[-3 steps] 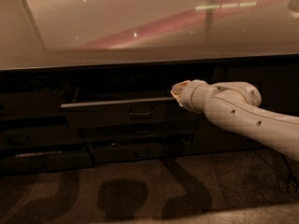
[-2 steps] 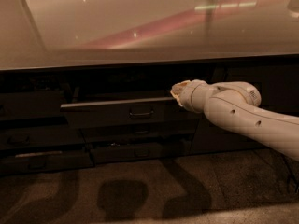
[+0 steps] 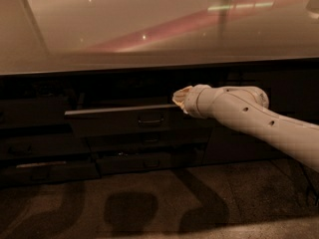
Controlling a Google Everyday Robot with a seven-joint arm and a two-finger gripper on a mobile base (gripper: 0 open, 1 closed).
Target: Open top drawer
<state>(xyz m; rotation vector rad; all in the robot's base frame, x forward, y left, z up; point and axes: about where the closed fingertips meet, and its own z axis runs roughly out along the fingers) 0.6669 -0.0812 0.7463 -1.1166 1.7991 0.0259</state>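
While reaching in from the lower right, the arm (image 3: 259, 118) is stretching leftward and slightly upward across the dark cabinet front. Its pale links are narrowing toward a rounded wrist, and the wrist is lying nearly level, pointing left. At its tip the gripper (image 3: 179, 97) is sitting at the right end of the top drawer (image 3: 114, 123), level with the drawer's upper edge and seemingly touching it. The gripper is shut, but whether it is clenched on that edge cannot be told, since the wrist is hiding much of it and the cabinet behind is dark.

The top drawer is lying directly under the counter (image 3: 149, 29), left of centre. Its upper edge is catching light as a thin bright line running from the left toward the gripper, and a black gap is showing above it, so the front is standing somewhat out from the cabinet. Its small handle (image 3: 151, 119) is sitting in the front panel, just left of and below the gripper, and nothing is touching it.

Lower drawers (image 3: 144, 161) are sitting beneath, close to the floor (image 3: 149, 208), where soft shadows are falling.
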